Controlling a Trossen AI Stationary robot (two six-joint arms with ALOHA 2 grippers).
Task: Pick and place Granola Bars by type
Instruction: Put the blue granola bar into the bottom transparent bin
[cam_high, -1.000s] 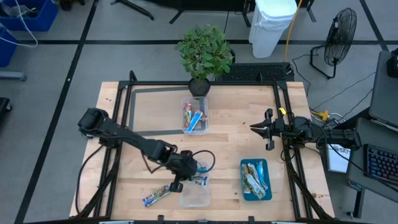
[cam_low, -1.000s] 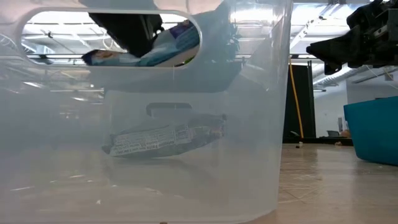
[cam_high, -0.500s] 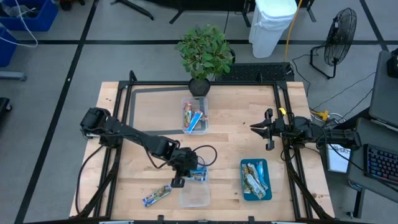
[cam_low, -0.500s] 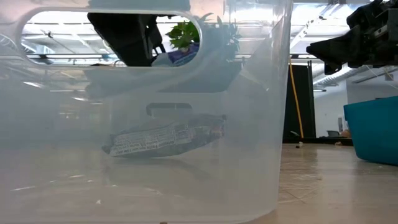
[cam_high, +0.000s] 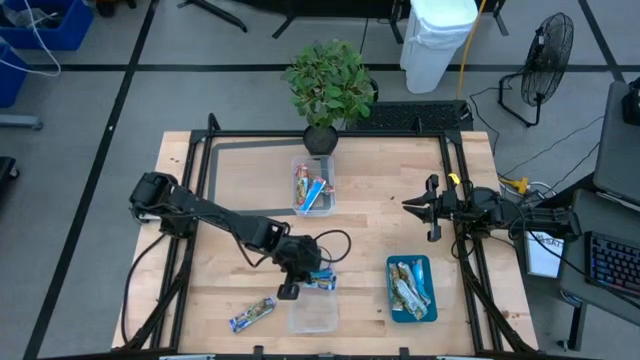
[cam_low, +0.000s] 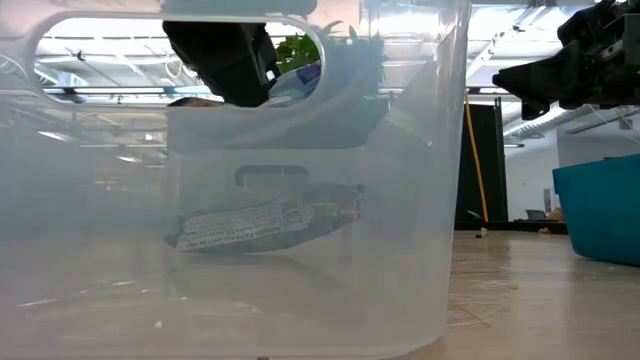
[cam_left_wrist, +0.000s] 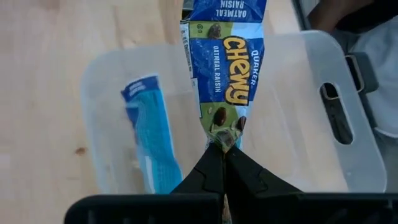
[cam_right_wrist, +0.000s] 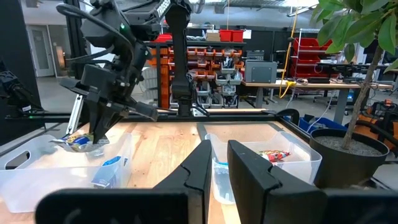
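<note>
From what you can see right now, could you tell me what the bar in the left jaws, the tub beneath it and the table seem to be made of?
The held bar: glossy printed film wrapper, probably plastic, crimped where the left gripper pinches its end. The tub: clear, slightly frosted plastic; the wood shows through it. The table: pale wood, visibly grained, apparently in joined strips.

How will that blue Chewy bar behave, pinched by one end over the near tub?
The Chewy bar, held by its crimped end in the left tool, extends straight, so it seems fairly stiff and light. Its glossy wrapper looks slippery, so such a small pinch may slip. Released over the clear tub, it would probably land flat beside the blue bar, not roll.
</note>
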